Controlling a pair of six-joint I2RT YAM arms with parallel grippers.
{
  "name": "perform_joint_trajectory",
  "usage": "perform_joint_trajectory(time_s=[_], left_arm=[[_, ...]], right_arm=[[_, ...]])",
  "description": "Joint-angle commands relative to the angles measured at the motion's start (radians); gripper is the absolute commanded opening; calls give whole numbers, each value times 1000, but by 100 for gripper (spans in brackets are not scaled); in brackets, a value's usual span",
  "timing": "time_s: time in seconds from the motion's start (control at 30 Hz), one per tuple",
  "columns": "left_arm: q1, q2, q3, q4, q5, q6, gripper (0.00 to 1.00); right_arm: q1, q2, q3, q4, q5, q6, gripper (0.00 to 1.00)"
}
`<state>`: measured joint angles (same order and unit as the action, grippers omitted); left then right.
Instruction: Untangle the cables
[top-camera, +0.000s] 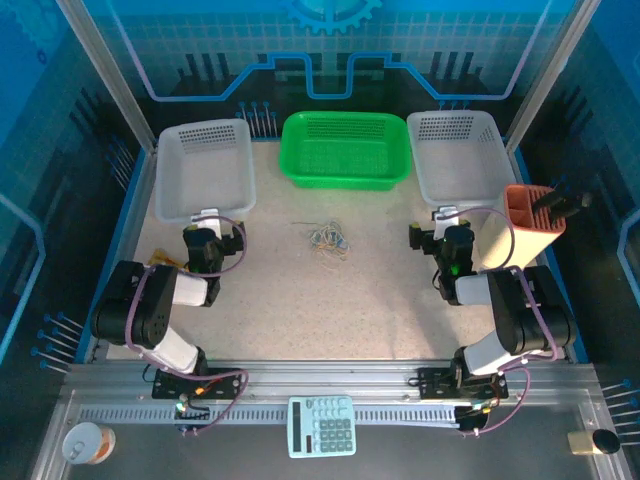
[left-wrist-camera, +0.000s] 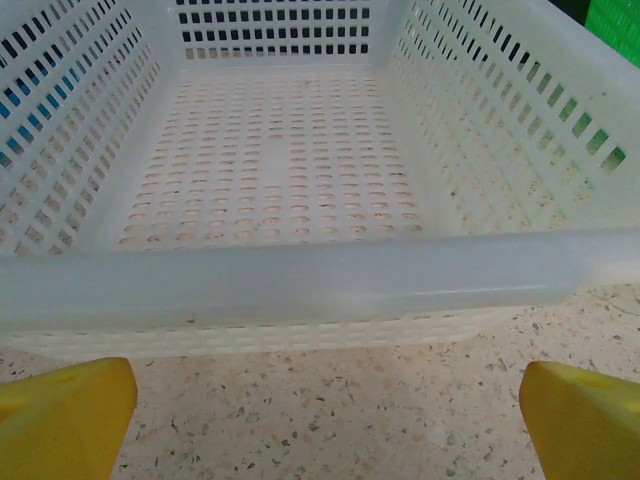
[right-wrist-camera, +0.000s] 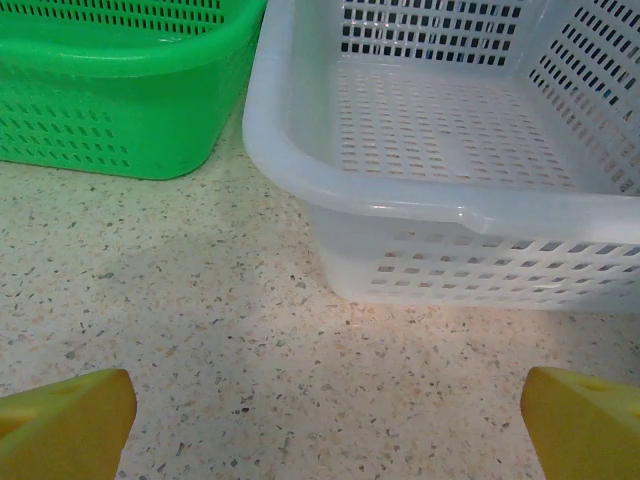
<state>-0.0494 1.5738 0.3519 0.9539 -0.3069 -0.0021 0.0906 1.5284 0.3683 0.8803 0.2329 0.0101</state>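
left gripper (left-wrist-camera: 325, 420) and right gripper (right-wrist-camera: 325, 420) gape empty, cables (top-camera: 328, 238) lie well apart between them, best pinch one loose loop, not the clump

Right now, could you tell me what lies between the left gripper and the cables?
Just bare speckled tabletop between the left gripper and the cables, as the top external view shows.

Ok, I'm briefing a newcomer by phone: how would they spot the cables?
Find the green basket at the far edge of the table. Just in front of it lies a small tangle, the cables. Unlike that bulky basket, they are thread-thin yellowish and pale loops.
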Motion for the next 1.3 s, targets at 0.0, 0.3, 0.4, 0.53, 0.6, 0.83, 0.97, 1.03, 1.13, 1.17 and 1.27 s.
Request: perform_joint_trajectory(time_s=[0.0,0.3,0.4,0.53,0.6,0.83,0.97,1.03,1.13,1.17,1.27], left_arm=[[12,-13,18,7,32,-26,100],[25,-17,18,2,58,-35,99],[25,-17,19,1,58,-36,99],[25,-17,18,2,58,-35,99],[25,-17,11,17,61,-33,99],[25,-41,-13,37,85,-26,99],[25,-63,-11,19,73,-30,99],[25,-96,-5,-20,69,-30,99],[23,-169,33,-154,2,-48,99],[23,-201,49,-210,-26,-61,99],[23,-279,92,-351,-54,-84,99]], right_arm=[[4,8,24,19,-7,2,100],[-2,9,26,13,-17,4,100],[-2,9,25,14,-16,4,100],[-3,9,27,11,-18,5,100],[-5,6,26,13,-27,6,100],[-9,-7,11,26,-42,7,100],[2,-54,10,-4,-33,-9,100],[13,-104,28,-78,-12,-14,100],[26,-204,77,-246,38,-5,100],[26,-238,99,-316,52,23,100],[26,-320,168,-517,80,130,100]])
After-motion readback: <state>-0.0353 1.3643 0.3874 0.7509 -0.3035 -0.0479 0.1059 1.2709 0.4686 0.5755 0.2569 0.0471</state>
